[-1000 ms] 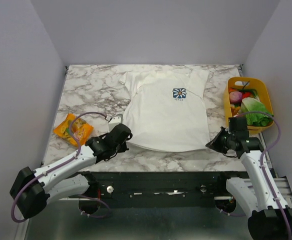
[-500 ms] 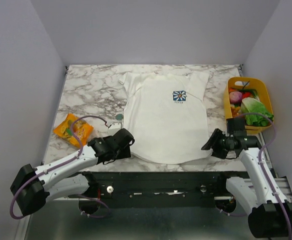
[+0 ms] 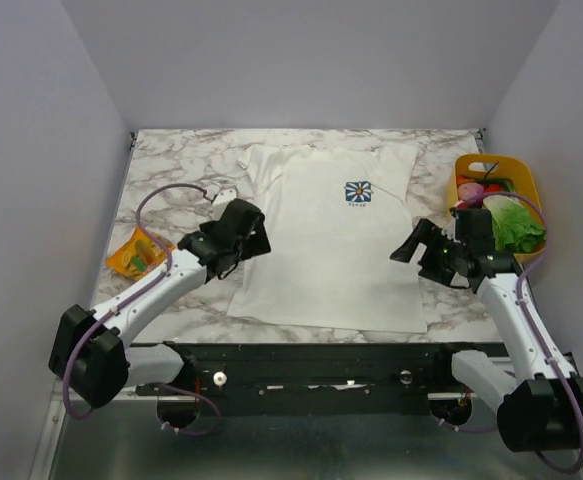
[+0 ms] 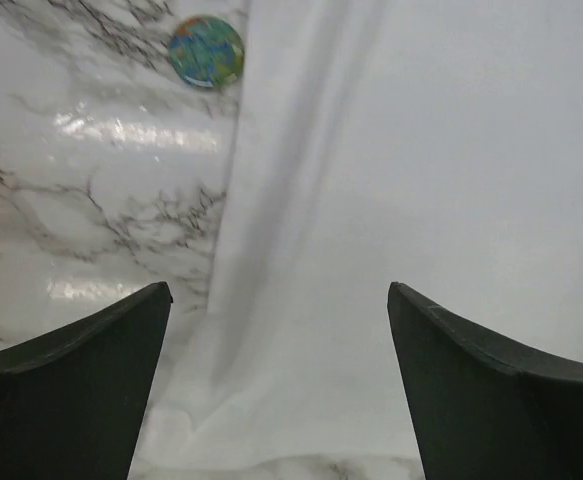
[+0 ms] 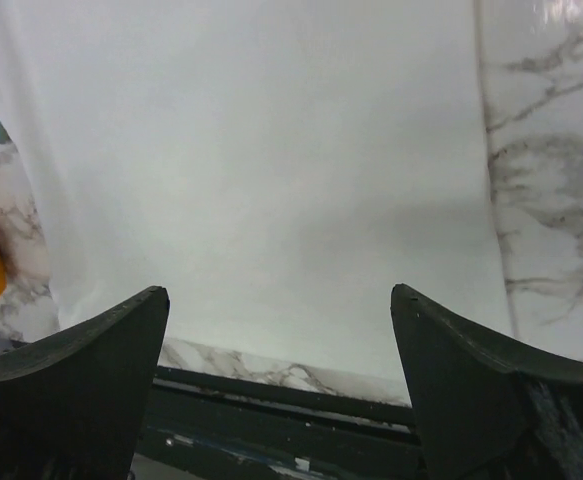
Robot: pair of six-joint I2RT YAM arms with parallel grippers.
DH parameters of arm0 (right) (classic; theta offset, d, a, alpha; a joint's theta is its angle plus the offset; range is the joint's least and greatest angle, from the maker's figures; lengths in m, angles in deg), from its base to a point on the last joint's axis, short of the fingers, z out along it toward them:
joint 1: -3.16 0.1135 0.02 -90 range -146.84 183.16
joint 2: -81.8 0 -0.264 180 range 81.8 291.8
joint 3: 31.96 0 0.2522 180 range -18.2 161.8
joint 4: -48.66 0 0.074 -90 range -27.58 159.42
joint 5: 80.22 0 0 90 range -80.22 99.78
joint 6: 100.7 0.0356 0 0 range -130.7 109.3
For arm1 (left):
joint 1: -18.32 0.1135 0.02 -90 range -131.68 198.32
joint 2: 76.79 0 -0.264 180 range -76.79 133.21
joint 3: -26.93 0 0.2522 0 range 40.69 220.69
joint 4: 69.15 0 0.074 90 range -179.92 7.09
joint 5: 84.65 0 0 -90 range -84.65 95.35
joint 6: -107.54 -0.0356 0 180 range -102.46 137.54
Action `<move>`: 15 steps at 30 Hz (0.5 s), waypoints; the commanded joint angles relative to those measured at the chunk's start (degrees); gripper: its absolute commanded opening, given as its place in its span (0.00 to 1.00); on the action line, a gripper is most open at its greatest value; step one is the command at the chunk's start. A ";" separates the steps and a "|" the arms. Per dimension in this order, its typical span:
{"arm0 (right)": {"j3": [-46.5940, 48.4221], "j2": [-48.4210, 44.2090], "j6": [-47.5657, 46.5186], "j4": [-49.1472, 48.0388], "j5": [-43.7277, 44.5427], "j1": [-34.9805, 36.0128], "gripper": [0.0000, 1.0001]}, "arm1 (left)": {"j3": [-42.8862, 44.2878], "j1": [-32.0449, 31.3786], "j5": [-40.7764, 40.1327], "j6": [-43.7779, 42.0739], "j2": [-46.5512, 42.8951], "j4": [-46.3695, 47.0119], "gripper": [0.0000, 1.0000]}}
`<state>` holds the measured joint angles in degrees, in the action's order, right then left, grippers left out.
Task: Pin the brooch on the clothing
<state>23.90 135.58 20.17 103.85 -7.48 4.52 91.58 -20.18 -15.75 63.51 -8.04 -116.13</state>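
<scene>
Top external view shows the white T-shirt (image 3: 331, 260) spread flat on the marble surface (image 3: 171, 170), with its blue flower print (image 3: 358, 192) on the chest. The left pincer (image 4: 278, 300) hangs over the shirt's left edge, fingers spread wide with nothing between them; one finger is above bare marble, the other above cloth. Ahead of it the brooch (image 4: 206, 51), a small round blue-green disc, lies on the marble just beside the shirt's rumpled edge. The right pincer (image 5: 279, 295) is also wide and empty, above the shirt's lower right part near the hem. An orange packet (image 3: 136, 255) lies left of the shirt, and a yellow basket (image 3: 496, 163) of vegetables sits at the right.
</scene>
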 commanded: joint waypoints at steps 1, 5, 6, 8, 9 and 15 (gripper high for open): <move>0.70 7.03 -1.43 -13.79 1.00 0.92 1.00 | 1.58 12.53 2.29 -6.68 6.03 12.01 0.94; 1.04 16.17 -2.92 -17.34 -0.58 2.76 1.00 | 3.95 19.06 4.31 -9.40 17.34 15.80 0.85; 1.48 17.57 -2.92 -17.35 -0.06 3.29 1.00 | 6.13 19.60 4.32 -10.37 19.90 16.16 0.85; 2.19 20.39 -3.71 -18.40 -0.32 4.78 1.00 | 9.82 20.13 3.97 -13.45 27.44 14.85 0.83; 2.54 21.10 -3.89 -18.58 0.37 5.31 1.00 | 11.58 20.13 3.01 -14.24 29.75 13.62 0.81; 2.98 25.14 -4.42 -19.90 -0.49 6.11 1.00 | 16.60 20.13 3.35 -15.39 36.62 14.58 0.77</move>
<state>25.24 158.86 17.09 87.00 -7.50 10.40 106.05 -0.03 -12.82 50.68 27.22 -102.25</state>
